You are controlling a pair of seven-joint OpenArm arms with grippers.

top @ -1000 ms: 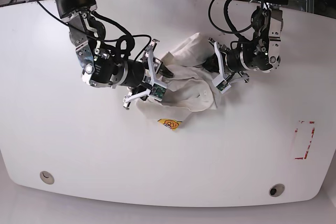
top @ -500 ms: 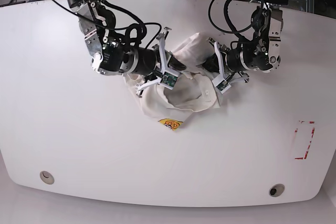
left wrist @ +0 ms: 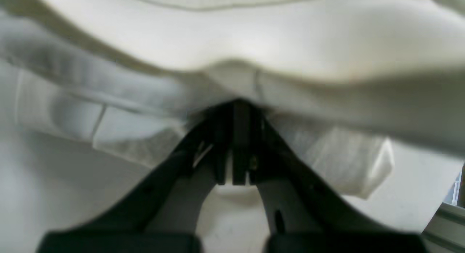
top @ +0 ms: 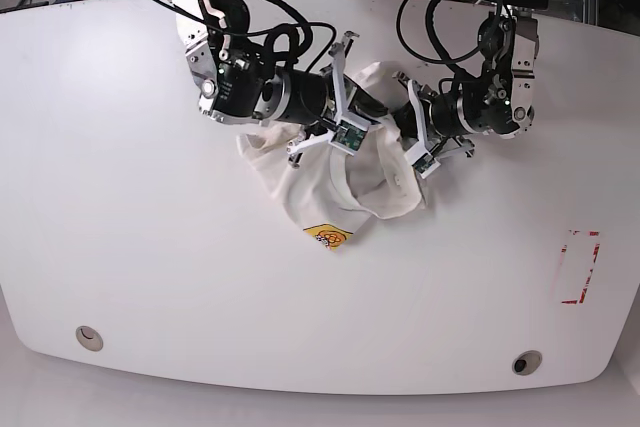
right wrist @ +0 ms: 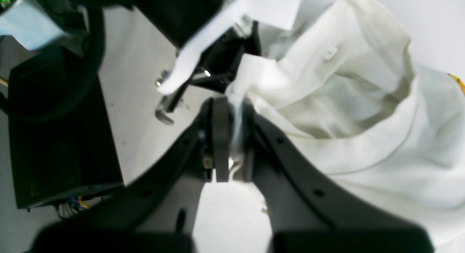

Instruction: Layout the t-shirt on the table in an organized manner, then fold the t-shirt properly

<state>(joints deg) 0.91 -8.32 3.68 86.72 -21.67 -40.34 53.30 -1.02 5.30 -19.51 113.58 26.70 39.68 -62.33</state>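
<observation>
- While lying bunched near the middle of the table (top: 120, 247), resting between both arms: the t-shirt (top: 330, 197), white, with a yellow-orange patch (top: 325, 236) peeking out at its near edge.
- Pinching a fold of the t-shirt with jaws closed tight: right gripper (right wrist: 229, 136), reaching in from the base view's left.
- Clamping fully down on a bunched edge of the same cloth: left gripper (left wrist: 234, 136), coming from the base view's right.
- Sitting well apart near the table's far right edge: red tape marks (top: 580, 265).
</observation>
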